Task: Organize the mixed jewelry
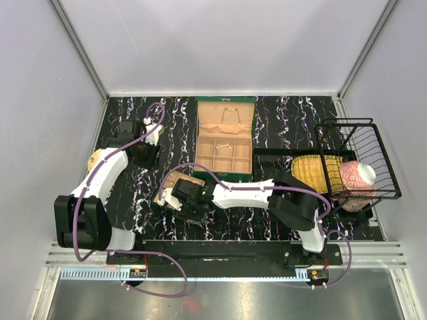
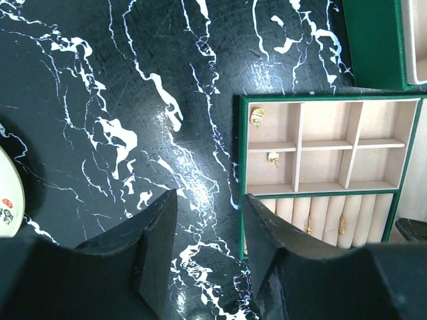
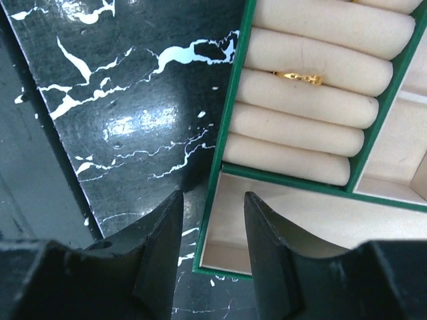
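A tan compartmented tray with a green rim (image 2: 241, 167) lies on the black marble table; from above it sits front-centre (image 1: 175, 183). It holds small gold pieces (image 2: 257, 117) (image 2: 273, 158) and gold rings in its padded rolls (image 2: 341, 224); one ring shows in the right wrist view (image 3: 298, 77). The open green box (image 1: 225, 137) stands behind it, with a thin pale chain (image 1: 230, 115) in the lid and tiny pieces (image 1: 225, 147) in its compartments. My left gripper (image 2: 209, 200) (image 1: 155, 133) is open and empty over bare table, left of the tray. My right gripper (image 3: 213, 200) (image 1: 181, 200) is open and empty, its jaws either side of the tray's green wall (image 3: 230, 120).
A black wire basket (image 1: 373, 143) at the right holds a pink patterned bowl (image 1: 358, 177). A yellow woven oval mat (image 1: 310, 170) lies beside it on a black tray. A cream dish (image 1: 95, 158) (image 2: 8, 200) sits under the left arm.
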You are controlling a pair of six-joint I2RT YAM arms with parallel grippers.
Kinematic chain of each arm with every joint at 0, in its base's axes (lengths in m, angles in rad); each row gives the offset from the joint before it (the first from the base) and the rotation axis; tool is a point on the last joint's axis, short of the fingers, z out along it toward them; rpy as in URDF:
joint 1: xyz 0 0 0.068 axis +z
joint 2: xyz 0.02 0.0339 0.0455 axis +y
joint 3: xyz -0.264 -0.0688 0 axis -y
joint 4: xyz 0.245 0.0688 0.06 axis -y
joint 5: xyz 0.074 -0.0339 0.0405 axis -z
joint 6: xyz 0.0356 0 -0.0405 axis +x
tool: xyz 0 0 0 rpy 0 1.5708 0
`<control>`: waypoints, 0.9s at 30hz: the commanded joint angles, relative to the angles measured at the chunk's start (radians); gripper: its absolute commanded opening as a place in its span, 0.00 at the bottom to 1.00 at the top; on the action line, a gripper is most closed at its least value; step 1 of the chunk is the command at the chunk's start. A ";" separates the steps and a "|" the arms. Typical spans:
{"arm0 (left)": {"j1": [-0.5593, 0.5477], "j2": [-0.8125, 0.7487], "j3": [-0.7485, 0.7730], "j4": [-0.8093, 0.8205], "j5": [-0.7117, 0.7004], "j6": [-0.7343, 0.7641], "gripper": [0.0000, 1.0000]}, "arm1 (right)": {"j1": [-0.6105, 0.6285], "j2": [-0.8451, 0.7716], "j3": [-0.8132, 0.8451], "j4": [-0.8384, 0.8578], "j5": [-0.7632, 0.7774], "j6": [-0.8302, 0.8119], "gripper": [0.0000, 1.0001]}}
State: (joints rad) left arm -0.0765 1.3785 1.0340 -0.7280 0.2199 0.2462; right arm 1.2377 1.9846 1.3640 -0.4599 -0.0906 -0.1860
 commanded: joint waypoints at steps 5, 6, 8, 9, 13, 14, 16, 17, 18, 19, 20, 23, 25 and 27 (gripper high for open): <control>0.030 -0.052 0.018 0.015 0.018 0.024 0.47 | 0.039 0.034 0.037 0.020 0.043 -0.001 0.42; 0.030 -0.055 0.018 0.013 0.016 0.028 0.47 | 0.043 0.031 0.035 0.020 0.046 -0.003 0.40; 0.035 -0.056 0.024 0.009 0.013 0.028 0.47 | 0.052 0.034 0.030 0.020 0.054 -0.003 0.33; 0.037 -0.058 0.027 0.007 0.015 0.033 0.47 | 0.057 0.036 0.030 0.020 0.055 -0.003 0.31; 0.044 -0.056 0.043 -0.010 0.012 0.038 0.47 | 0.072 0.046 0.032 0.015 0.066 -0.006 0.17; 0.049 -0.056 0.049 -0.013 0.012 0.038 0.47 | 0.075 0.046 0.035 0.010 0.066 -0.006 0.15; 0.053 -0.058 0.052 -0.014 0.010 0.042 0.47 | 0.082 0.043 0.040 0.001 0.068 -0.010 0.09; 0.057 -0.058 0.055 -0.014 0.009 0.044 0.47 | 0.085 0.042 0.043 -0.003 0.068 -0.013 0.07; 0.060 -0.056 0.058 -0.016 0.006 0.045 0.47 | 0.089 0.040 0.044 -0.006 0.069 -0.015 0.03; 0.061 -0.055 0.063 -0.017 0.007 0.047 0.47 | 0.091 0.036 0.046 -0.016 0.068 -0.017 0.01; 0.066 -0.053 0.067 -0.017 0.006 0.050 0.47 | 0.092 0.031 0.052 -0.022 0.068 -0.020 0.00; 0.073 -0.044 0.086 -0.025 0.006 0.050 0.47 | 0.097 0.011 0.061 -0.042 0.065 -0.021 0.00; 0.075 -0.036 0.100 -0.031 0.004 0.051 0.47 | 0.098 -0.007 0.066 -0.060 0.061 -0.023 0.00; 0.075 -0.032 0.107 -0.033 0.004 0.054 0.47 | 0.100 -0.027 0.075 -0.072 0.066 -0.024 0.00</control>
State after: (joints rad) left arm -0.0082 1.3560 1.0832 -0.7689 0.2199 0.2897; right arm 1.3220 2.0052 1.3914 -0.4797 -0.0170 -0.1967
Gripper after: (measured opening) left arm 0.472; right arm 0.022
